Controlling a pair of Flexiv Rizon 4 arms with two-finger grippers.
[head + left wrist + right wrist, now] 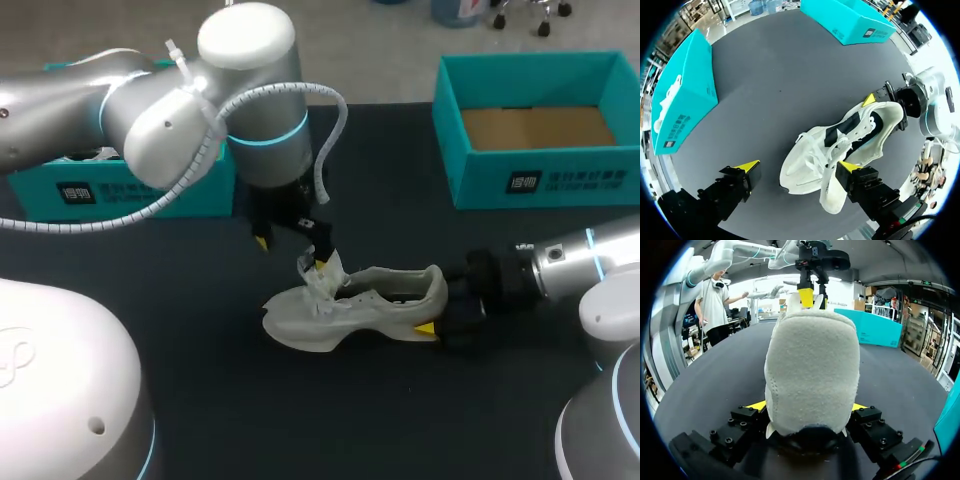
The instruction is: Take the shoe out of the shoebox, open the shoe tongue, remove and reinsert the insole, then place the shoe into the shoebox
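white mesh shoe (385,300) rests on the black desk (200,380), outside both boxes. right jaws clamp its heel from both sides. left jaws stand wide apart, one tip against the raised tongue (322,278), holding nothing. recommended: hold the heel firm, close on the tongue, draw it toeward. count: one shoe on the desk and two teal cardboard boxes beyond it, right box (540,182) and left box (130,195).
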